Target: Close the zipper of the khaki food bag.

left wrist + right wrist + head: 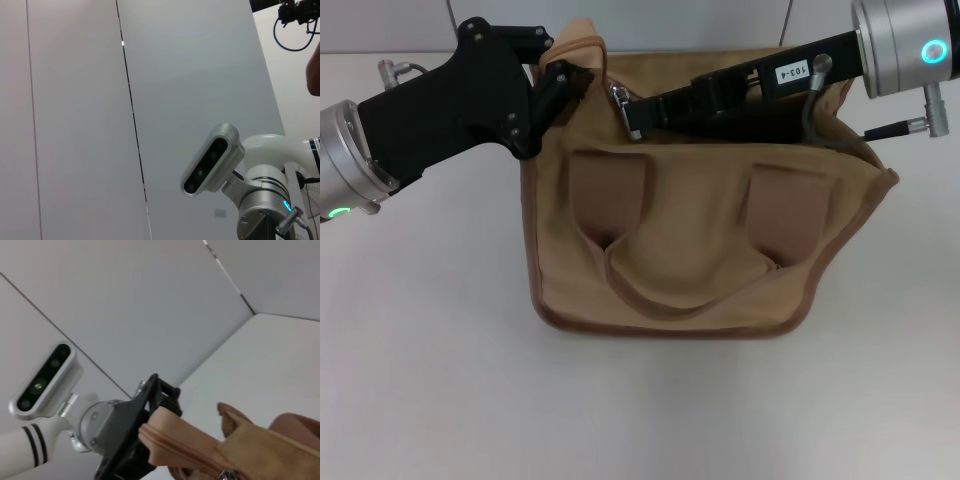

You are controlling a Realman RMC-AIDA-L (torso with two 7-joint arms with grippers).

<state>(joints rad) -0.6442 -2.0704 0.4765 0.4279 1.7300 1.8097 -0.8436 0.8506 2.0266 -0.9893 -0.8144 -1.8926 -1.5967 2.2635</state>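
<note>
in the head view, the khaki food bag (700,240) is seen lying at the centre of the white table (430,380), its mouth toward twelve o'clock and its looped handle (685,290) toward six. the left gripper (563,82) is clenched on the bag's corner at about eleven o'clock, pinning the fabric end. the right gripper (632,115) is laid across the mouth from two o'clock, its tips met at the zipper (618,98), whose silver slider is judged to be grasped, though the closure of the fingers is not plainly shown. for the step to be done well, the corner should be kept taut by the left hold while the slider is drawn along the tape line, level with the mouth, so that the canvas is not bunched. in the left wrist view, only a wall and the right arm with its wrist camera (212,160) are shown; nothing of the bag is given. in the right wrist view, the left gripper (150,422) is seen closed on a fold of the tan fabric, and a glint of the metal pull is shown at six o'clock.
</note>
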